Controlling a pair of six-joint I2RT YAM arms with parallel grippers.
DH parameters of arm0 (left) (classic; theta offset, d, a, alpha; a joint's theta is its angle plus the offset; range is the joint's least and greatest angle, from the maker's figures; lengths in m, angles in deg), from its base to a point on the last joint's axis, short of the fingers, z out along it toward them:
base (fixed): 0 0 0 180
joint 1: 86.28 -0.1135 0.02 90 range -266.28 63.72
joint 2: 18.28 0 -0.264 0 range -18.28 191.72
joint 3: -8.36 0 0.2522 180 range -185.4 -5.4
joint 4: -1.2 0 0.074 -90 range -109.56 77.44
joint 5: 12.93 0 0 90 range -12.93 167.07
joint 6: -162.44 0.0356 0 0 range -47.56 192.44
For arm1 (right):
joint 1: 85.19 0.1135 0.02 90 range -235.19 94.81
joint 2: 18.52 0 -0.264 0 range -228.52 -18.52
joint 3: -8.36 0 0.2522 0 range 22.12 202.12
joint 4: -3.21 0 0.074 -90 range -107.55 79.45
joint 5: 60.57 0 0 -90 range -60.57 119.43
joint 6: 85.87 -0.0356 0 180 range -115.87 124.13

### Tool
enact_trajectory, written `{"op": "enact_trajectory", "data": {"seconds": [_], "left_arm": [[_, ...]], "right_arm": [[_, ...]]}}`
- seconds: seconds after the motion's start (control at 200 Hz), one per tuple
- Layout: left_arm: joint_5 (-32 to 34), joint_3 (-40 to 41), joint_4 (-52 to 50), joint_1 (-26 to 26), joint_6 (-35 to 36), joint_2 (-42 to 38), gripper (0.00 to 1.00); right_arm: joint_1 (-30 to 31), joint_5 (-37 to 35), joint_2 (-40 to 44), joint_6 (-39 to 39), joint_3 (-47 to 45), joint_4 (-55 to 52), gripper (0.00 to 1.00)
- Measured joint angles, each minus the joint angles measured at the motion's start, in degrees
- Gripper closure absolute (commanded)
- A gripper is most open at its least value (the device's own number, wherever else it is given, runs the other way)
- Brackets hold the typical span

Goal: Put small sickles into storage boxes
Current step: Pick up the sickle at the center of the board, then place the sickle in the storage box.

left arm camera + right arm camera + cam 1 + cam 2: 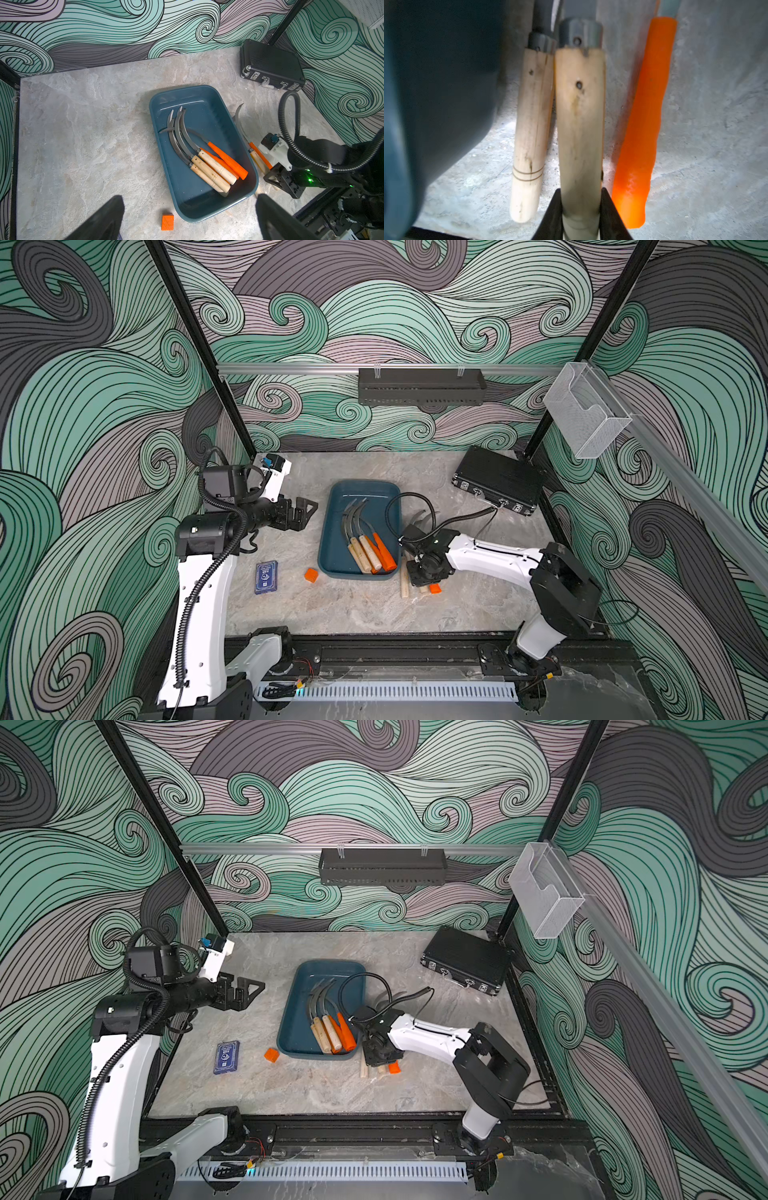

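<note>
Inspector: Right gripper [580, 209] is clamped tight on the butt end of a wooden-handled sickle [579, 116] lying on the worktop [706, 124]. Left gripper [305, 512] hangs spread wide and empty, well apart from it.

Clerk: Hazards?

Inspector: A second wooden handle [529, 128] lies just beside the held one, apparently touching, and an orange handle [643, 116] lies near the gripper's other side. A lift may drag either. Gripped so near its end, the sickle could droop and its blade catch the tray [436, 83], whose wall stands close by.

Clerk: Unverified items?

Inspector: Blades are cut off in the right wrist view, and the arm [490, 558] covers the grasp in both top views. Whether blades interlock, I cannot tell. Several sickles [365, 539] already lie inside the tray.
</note>
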Motion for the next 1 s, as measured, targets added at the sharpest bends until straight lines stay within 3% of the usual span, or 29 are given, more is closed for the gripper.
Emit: {"op": "enact_trajectory", "data": {"seconds": [0.485,0.755,0.996], "left_arm": [[0.0,0.0,-0.1,0.0,0.0,0.1,0.02],[-0.1,0.0,-0.1,0.0,0.0,0.1,0.01],[0.0,0.1,-0.1,0.0,0.1,0.1,0.01]], "right_arm": [[-7.0,3.1,13.8,3.7,-0.3,-2.6,0.98],[-10.1,11.0,27.8,8.3,0.0,-2.9,0.97],[-10.5,18.3,31.1,10.2,2.7,-3.3,0.97]]}}
